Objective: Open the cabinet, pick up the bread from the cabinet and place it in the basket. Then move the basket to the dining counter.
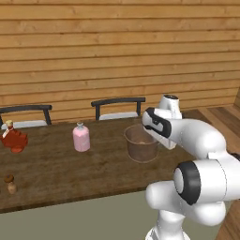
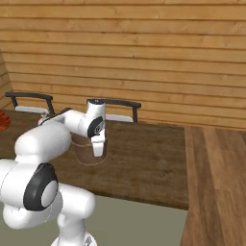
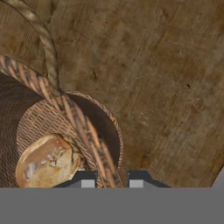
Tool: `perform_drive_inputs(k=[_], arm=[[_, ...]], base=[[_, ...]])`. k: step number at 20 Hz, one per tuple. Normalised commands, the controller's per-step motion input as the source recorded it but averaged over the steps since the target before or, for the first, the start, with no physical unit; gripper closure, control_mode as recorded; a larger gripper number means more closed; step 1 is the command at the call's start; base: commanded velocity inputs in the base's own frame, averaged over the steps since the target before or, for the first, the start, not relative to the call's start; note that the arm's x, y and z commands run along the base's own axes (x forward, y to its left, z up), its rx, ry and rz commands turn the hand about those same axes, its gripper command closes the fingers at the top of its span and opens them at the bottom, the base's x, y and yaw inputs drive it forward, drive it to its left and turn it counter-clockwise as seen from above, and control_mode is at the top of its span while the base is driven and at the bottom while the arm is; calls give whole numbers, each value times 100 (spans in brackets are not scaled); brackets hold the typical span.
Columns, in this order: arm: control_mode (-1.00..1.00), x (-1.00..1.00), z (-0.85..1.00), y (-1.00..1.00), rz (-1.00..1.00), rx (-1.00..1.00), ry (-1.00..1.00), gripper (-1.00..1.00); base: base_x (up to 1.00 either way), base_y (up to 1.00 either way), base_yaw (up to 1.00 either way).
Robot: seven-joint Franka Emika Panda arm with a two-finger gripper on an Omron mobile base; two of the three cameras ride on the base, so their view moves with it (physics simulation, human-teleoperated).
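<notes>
My gripper (image 3: 111, 178) is clamped on the basket (image 1: 140, 143) rim; bread (image 3: 46, 161) lies inside, on the counter (image 1: 61, 173). At nine o'clock: one pink bottle (image 1: 81, 137), one red (image 1: 13, 138). Two chairs (image 1: 118, 108) behind.

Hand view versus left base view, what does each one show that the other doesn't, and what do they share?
The hand view alone shows the bread lying in the bottom of the basket, and the pincer closed on the basket's rim.

The left base view alone shows a pink bottle, a red bottle, a small brown item near the table edge, two chairs and the plank wall.

Both show the basket standing on the dark wooden dining counter.
</notes>
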Motion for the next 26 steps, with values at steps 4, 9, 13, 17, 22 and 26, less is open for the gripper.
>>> perform_drive_inputs(k=[4, 9, 13, 17, 22, 26], arm=[[-100, 15, -30, 0, 0, 0, 0, 100], [-100, 12, -28, 0, 0, 0, 0, -100], [-100, 4, -10, 0, 0, 0, 0, -100], [-100, 0, 3, 0, 0, -3, 3, -100], [-100, -7, 55, 0, 2, -5, -2, -100], [-100, -40, 92, 7, 16, -12, -17, -100]], base=[[0, 0, 0], [0, 0, 0], [0, 0, 0], [0, 0, 0], [0, 0, 0], [0, 0, 0]])
